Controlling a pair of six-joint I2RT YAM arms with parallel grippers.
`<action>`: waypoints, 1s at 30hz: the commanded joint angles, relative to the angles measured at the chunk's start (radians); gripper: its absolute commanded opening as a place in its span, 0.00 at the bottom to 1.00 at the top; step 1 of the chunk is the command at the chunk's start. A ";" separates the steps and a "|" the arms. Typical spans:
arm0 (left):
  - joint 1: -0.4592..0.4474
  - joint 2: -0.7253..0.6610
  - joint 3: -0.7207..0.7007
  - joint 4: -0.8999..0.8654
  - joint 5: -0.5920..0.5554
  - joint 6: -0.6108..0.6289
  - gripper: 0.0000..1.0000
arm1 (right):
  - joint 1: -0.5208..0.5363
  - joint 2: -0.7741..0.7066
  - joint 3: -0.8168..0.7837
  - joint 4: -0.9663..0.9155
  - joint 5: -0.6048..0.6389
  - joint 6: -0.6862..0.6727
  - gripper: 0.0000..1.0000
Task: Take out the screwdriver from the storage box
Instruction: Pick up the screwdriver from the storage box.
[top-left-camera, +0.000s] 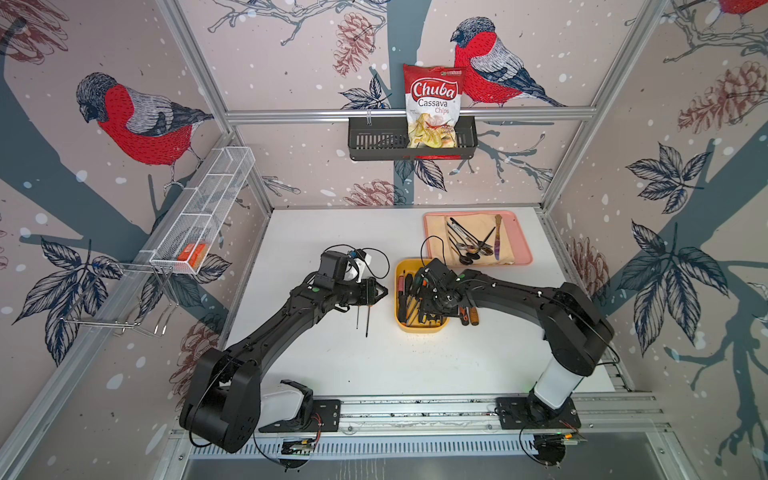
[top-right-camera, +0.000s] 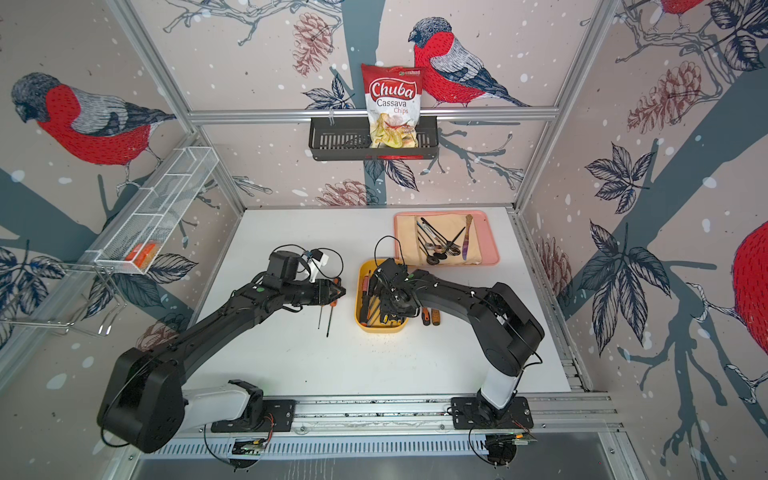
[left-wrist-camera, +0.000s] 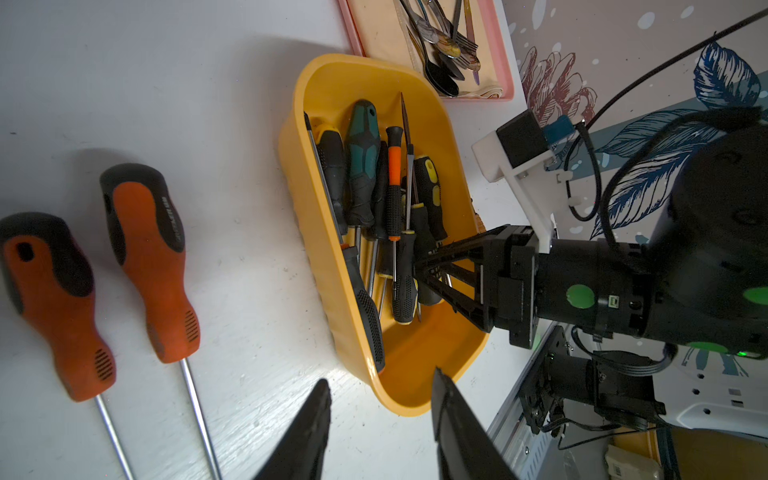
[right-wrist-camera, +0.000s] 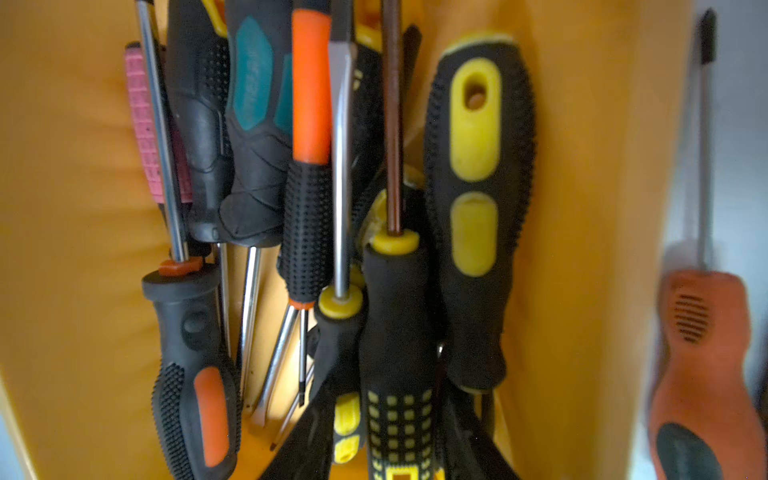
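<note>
Bird-and-pinecone wallpaper lines the booth around a white worktop (top-left-camera: 332, 365). The yellow storage box (top-left-camera: 420, 327) sits about mid-worktop, just on the near side of the pink tray (top-left-camera: 524, 253) of cutlery, which fills the far right corner. A heap of screwdrivers lies lengthwise inside the box.

The right claw (right-wrist-camera: 395, 453) reaches into the box from over its right wall. Its two fingers (right-wrist-camera: 297, 449) straddle the handle of a black-and-yellow screwdriver (right-wrist-camera: 395, 332), whose shaft points toward the box's far end. Whether the fingers actually press on that handle cannot be told.

The left claw (left-wrist-camera: 382, 378) hangs outside the box, just beside its left wall, with its jaws apart and nothing between them.

Two orange-handled screwdrivers (left-wrist-camera: 149, 257) lie side by side on the worktop under the left arm. A second orange-handled pair (top-left-camera: 473, 316) lies just beside the box's right wall, near its near corner.
</note>
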 joint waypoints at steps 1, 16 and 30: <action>-0.006 0.002 0.000 0.031 -0.009 0.000 0.42 | -0.003 0.010 -0.014 -0.002 0.012 -0.010 0.35; -0.028 0.003 0.001 0.047 -0.023 -0.020 0.42 | 0.006 -0.054 0.023 -0.073 0.040 -0.033 0.19; -0.093 0.028 0.021 0.076 -0.049 -0.050 0.42 | -0.007 -0.184 0.070 -0.170 0.075 -0.088 0.18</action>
